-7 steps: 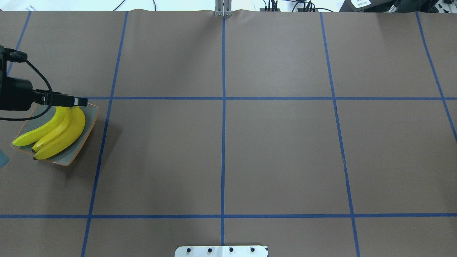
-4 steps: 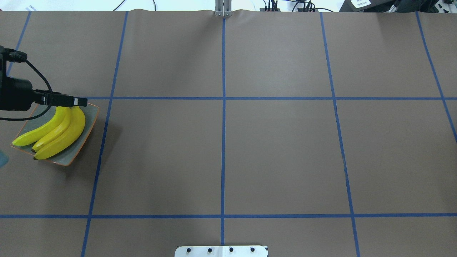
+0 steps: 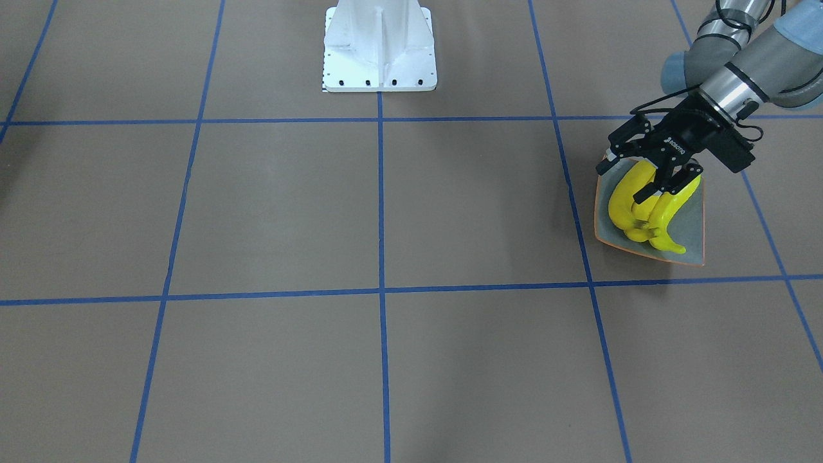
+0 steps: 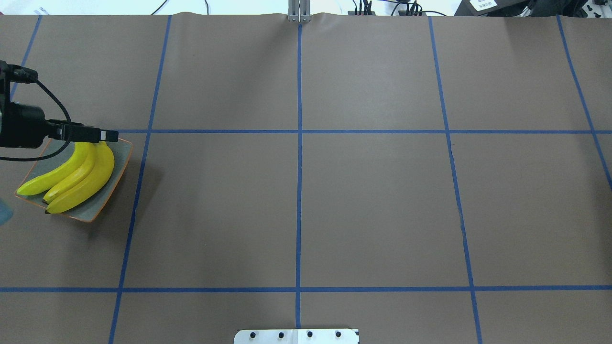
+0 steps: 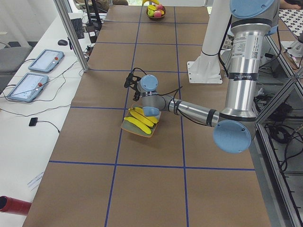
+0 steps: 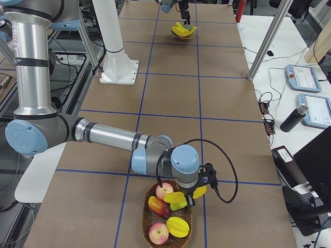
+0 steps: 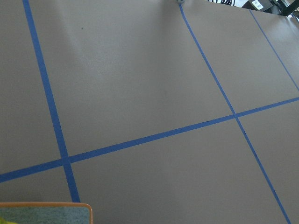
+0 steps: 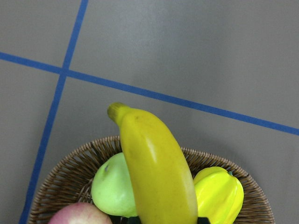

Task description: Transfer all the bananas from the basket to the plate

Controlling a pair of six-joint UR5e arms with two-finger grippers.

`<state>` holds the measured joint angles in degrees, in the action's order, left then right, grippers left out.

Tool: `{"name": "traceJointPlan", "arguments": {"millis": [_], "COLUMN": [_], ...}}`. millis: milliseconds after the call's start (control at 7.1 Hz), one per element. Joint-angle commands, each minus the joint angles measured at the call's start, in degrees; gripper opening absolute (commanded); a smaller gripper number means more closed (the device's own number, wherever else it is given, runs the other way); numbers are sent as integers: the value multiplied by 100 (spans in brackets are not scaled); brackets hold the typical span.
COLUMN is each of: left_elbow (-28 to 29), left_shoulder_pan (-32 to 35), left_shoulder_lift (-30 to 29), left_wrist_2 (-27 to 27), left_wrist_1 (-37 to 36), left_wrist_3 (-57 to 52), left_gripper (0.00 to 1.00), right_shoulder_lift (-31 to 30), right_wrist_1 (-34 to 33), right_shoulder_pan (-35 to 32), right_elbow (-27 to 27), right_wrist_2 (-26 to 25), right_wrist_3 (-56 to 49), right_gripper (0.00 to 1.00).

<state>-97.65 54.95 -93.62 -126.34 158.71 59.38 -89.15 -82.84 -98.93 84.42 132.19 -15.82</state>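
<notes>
- Three bananas (image 4: 71,174) lie on the plate (image 4: 122,153), near the left edge of the table (image 4: 373,205); wide bare room to its right.
- Left gripper (image 3: 620,182) above them, jaws spread, holding nothing.
- Right gripper (image 6: 189,199), fingers mostly cut off, grips the fourth banana (image 8: 159,172) over the basket (image 8: 60,186).

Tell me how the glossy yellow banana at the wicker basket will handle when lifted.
The glossy yellow curved banana looks smooth, so it may slip in a light pinch. It keeps its curve overhanging the wicker basket rim, so probably stiff. Its rounded body could roll when set down.
</notes>
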Motion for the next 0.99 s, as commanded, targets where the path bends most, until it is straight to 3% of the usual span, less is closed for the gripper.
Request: {"name": "traceJointPlan", "arguments": {"millis": [0, 564, 704, 845], "left_elbow": [9, 18, 0, 0], "left_shoulder_pan": [-10, -728, -957, -1160], "left_shoulder_lift": [-435, -1884, -2192, -2587], "left_wrist_2": [48, 828, 1022, 1059], "left_wrist_1": [-16, -332, -341, -332], "left_wrist_3": [667, 2450, 2899, 3425], "left_gripper": [99, 99, 99, 99], "right_shoulder_lift": [310, 633, 923, 1195], "right_wrist_1": [-198, -171, -162, 281], "right_shoulder_pan": [40, 1198, 1488, 1787], "right_elbow": [232, 1987, 2243, 2333], "right_wrist_2": [612, 764, 764, 764], "right_wrist_3": [1048, 4596, 5467, 6476], "right_gripper": [0, 0, 0, 0]}}
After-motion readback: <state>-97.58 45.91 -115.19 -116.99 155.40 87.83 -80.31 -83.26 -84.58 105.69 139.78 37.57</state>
